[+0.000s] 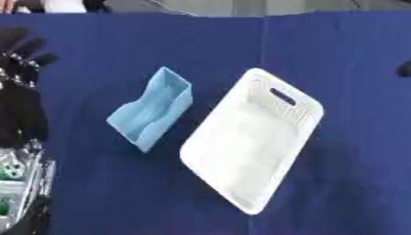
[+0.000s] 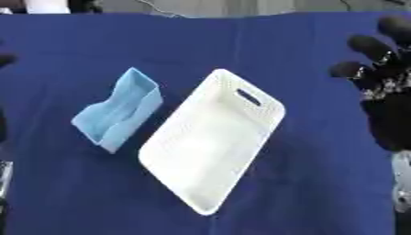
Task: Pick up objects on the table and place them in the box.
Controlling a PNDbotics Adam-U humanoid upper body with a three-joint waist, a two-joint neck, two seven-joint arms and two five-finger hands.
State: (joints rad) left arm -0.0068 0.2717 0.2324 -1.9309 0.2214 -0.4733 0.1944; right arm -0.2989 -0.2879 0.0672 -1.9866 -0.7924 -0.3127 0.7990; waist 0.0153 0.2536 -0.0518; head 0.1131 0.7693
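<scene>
A white plastic box (image 1: 255,137) with a slotted handle lies askew in the middle of the blue table, and nothing shows inside it. Just to its left lies a light blue open container (image 1: 152,110), tipped on its side. My left hand (image 1: 20,98) rests open at the left edge with fingers up, well apart from the blue container. At the right edge my right hand (image 2: 385,92) is likewise open, fingers up, clear of the white box.
A blue cloth (image 1: 120,193) covers the whole table. Beyond its far edge, pale objects and cables show faintly. Bare cloth lies in front of and behind the box.
</scene>
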